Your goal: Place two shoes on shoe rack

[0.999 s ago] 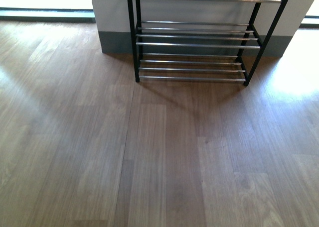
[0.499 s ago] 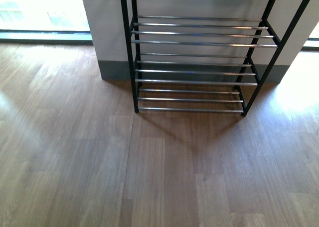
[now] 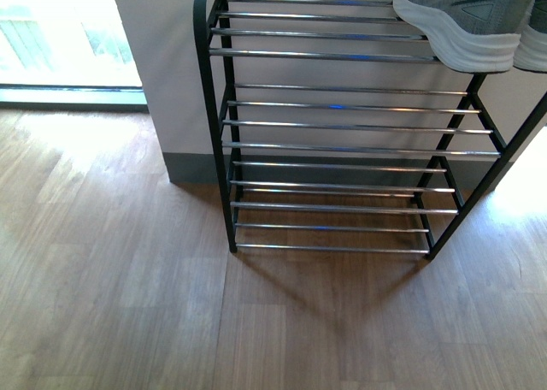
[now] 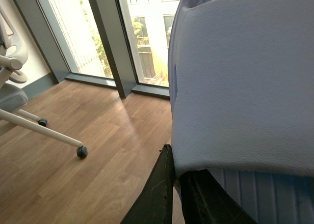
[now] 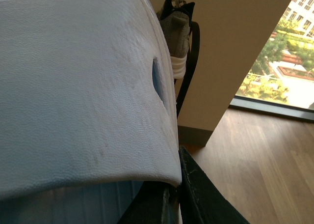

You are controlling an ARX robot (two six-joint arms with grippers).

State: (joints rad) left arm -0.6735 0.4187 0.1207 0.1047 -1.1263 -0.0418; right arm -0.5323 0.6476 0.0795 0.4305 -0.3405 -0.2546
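Shoes here differ: each hand grips a pale blue rubber slide, pebbled strap filling the left (image 4: 169,184) and right (image 5: 171,194) wrist views. Beyond bare plank floor (image 3: 128,304), grey knit sneakers (image 3: 466,18) rest on the shoe rack (image 3: 333,146) upper right, soles bridging chrome rods.

A pale blue rubber slide (image 4: 240,81) is filling most of the left wrist view, its broad leathery strap facing the camera and its ribbed footbed showing below. The left gripper's (image 4: 179,194) dark fingers (image 4: 157,189) are pinching the strap's lower edge. Beyond, a wooden floor (image 4: 93,155) is running up to tall windows (image 4: 142,32) with dark frames. A white office chair base (image 4: 34,126) with castors is standing on the floor near the window wall.
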